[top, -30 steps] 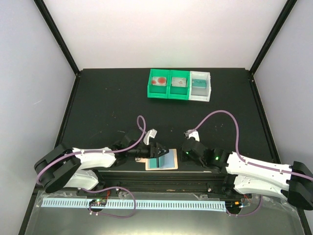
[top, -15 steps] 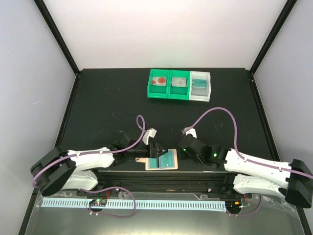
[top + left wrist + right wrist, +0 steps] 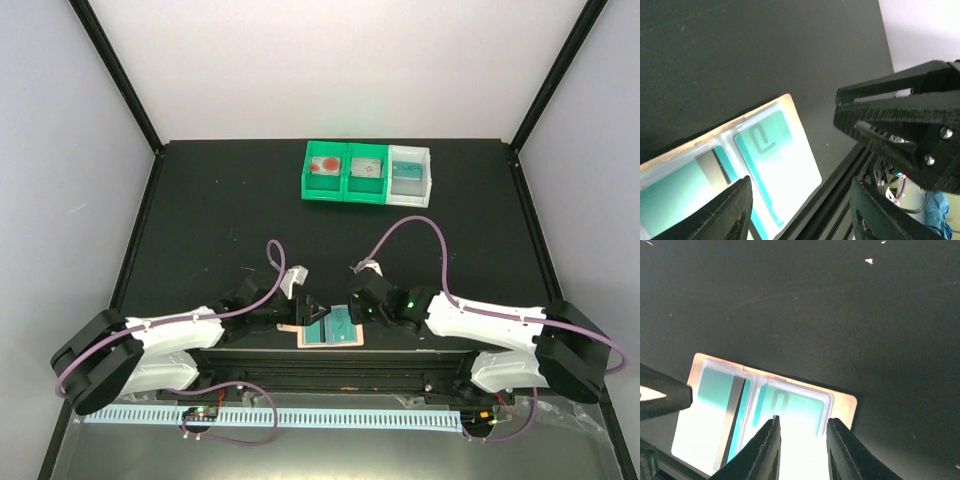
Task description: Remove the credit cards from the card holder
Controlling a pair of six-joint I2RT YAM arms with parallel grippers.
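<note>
lying open and flat on the black table, the card holder sits near the near edge, between the 2 arm bases. its tan-pink border frames 2 inner panels set side by side. the credit cards are both in the holder, 1 in each panel. the striped card, teal with a dark stripe running across it, occupies the panel on the left arm's side. the logo card, teal with a darker curved mark, occupies the panel on the right arm's side. glare washes out the near parts of both cards in the wrist views.

the right gripper hangs over the logo card. its 2 fingers stand a little apart, with a narrow gap and nothing clamped between them. the fingertips are above the card, not touching it.

the left gripper is at the striped-card side of the holder, its fingers spread wider and empty. 1 finger shows over the holder's panels, the other over the black rail at the table's edge. they are not touching the holder.

in the top view the 2 grippers face each other across the holder, close together but apart.

well apart, at the far side of the table, a green bin with 2 compartments stands touching a white bin.
</note>
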